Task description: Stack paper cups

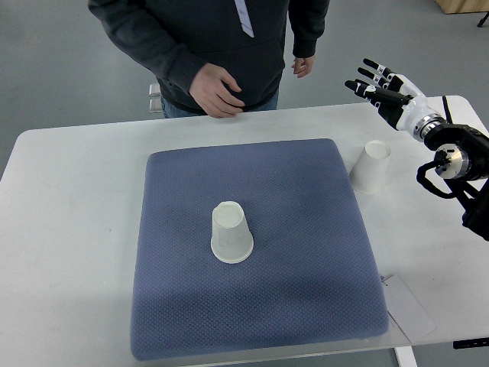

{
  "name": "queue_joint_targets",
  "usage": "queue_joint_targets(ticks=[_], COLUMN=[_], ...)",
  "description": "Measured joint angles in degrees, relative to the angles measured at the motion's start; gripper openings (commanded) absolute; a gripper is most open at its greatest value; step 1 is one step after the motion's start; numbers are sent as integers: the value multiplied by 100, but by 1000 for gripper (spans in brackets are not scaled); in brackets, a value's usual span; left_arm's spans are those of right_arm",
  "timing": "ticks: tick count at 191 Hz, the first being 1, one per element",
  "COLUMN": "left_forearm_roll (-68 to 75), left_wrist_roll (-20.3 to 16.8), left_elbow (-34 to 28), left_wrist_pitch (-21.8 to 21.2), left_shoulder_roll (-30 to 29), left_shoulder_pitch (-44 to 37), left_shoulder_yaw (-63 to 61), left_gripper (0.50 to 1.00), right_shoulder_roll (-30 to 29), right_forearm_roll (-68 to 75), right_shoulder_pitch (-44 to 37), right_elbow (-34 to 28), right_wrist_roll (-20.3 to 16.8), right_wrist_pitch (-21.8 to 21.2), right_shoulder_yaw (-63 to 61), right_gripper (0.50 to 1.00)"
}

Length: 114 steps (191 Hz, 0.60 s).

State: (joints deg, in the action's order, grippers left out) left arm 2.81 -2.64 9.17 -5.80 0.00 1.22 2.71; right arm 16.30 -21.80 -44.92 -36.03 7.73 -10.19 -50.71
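Two paper cups in play, both upside down and standing apart, so nothing stacked yet. One cup (231,232) sitting near the middle of the blue mat (176,306), mouth down on the fabric. The other cup (370,167) just off the mat's right edge, on the bare white table (69,229), toward the mat's far right corner. Right hand (382,90) raised beyond that corner, past the second cup and well clear of it, black fingers (359,86) spread apart and holding nothing; possibly above the table's far edge rather than over it, hard to say from this steep angle. No left arm anywhere in sight. Behind the mat, across the table, a person in a dark hoodie (206,46), one hand (218,90) resting at the waist, not touching either cup. Off the mat's near right corner, a flat paper tag or card (409,310) lying on the table. As for progress: essentially at the start, with the whole job left. Likely next, a reach down to the cup beside the mat, a grasp around its wall, a lift, then a carry over the mat's middle and a lowering onto the central cup.
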Motion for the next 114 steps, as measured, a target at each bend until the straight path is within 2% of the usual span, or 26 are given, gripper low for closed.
queue_joint_targets(ticks=[114], left_forearm_roll=[0], left_wrist_roll=[0], left_elbow=[-13], left_wrist_pitch=[0], left_shoulder_roll=[0], left_shoulder_pitch=[1], left_shoulder_yaw=[2], left_gripper=[1000], right_shoulder_roll=[-9], right_forearm_roll=[0], right_shoulder_pitch=[-5], right_elbow=[8], right_wrist_roll=[0], right_wrist_pitch=[45], right_shoulder_yaw=[0], right_gripper=[932])
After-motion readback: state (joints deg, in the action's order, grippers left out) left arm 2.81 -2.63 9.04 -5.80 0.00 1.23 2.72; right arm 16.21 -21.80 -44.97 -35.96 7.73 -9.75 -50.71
